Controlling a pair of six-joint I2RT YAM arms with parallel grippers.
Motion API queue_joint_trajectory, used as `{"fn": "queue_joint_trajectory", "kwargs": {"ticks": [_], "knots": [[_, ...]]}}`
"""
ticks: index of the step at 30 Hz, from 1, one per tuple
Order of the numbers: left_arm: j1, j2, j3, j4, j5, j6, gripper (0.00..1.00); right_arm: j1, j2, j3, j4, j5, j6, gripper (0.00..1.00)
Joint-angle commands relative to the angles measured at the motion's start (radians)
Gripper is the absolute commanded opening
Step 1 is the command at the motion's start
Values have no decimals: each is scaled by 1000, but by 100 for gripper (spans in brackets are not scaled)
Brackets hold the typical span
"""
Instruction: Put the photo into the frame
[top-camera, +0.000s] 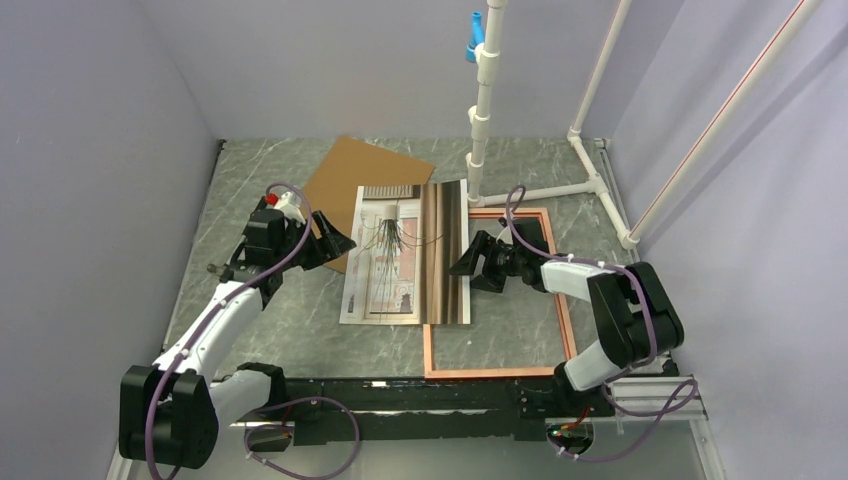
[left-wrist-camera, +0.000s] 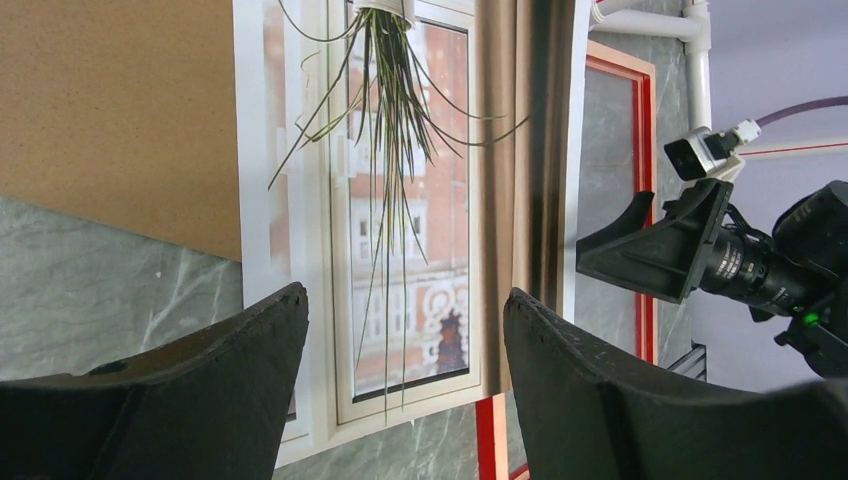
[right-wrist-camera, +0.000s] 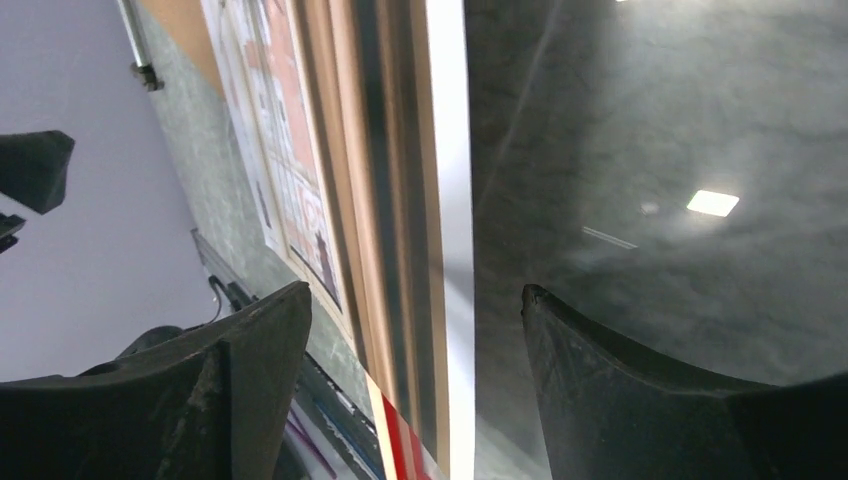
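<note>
The photo (top-camera: 405, 255) lies face up in the middle of the table, showing the spiky plant and brown curtains (left-wrist-camera: 400, 200). Its right border overlaps the left side of the frame (top-camera: 563, 300), which lies flat to the right; the frame's red strip shows in both wrist views (left-wrist-camera: 645, 200) (right-wrist-camera: 405, 440). My left gripper (top-camera: 335, 245) (left-wrist-camera: 405, 300) hovers open at the photo's left edge, holding nothing. At the photo's right edge my right gripper (top-camera: 470, 262) (right-wrist-camera: 415, 295) stands open, and the white border (right-wrist-camera: 450, 200) runs between its fingers without being pinched.
A plain brown backing board (top-camera: 365, 180) (left-wrist-camera: 120, 110) lies behind the photo, partly under it. A white pipe stand (top-camera: 480, 120) rises at the back right, its feet on the table beyond the frame. Grey walls close in on three sides.
</note>
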Motion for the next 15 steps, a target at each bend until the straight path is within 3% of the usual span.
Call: {"fn": "queue_joint_trajectory", "kwargs": {"ticks": [1, 4, 8, 10, 15], "knots": [[-4, 3, 24, 32, 19, 2, 75, -4, 59, 48, 197, -103, 42, 76], [-4, -1, 23, 29, 14, 4, 75, -4, 79, 56, 227, -123, 58, 67], [-4, 4, 23, 31, 15, 5, 75, -4, 101, 50, 289, -153, 94, 44], [-4, 9, 34, 7, 2, 23, 75, -4, 110, 52, 299, -171, 109, 39], [-4, 2, 44, -21, -15, 39, 76, -2, 82, 66, 244, -175, 87, 19]]}}
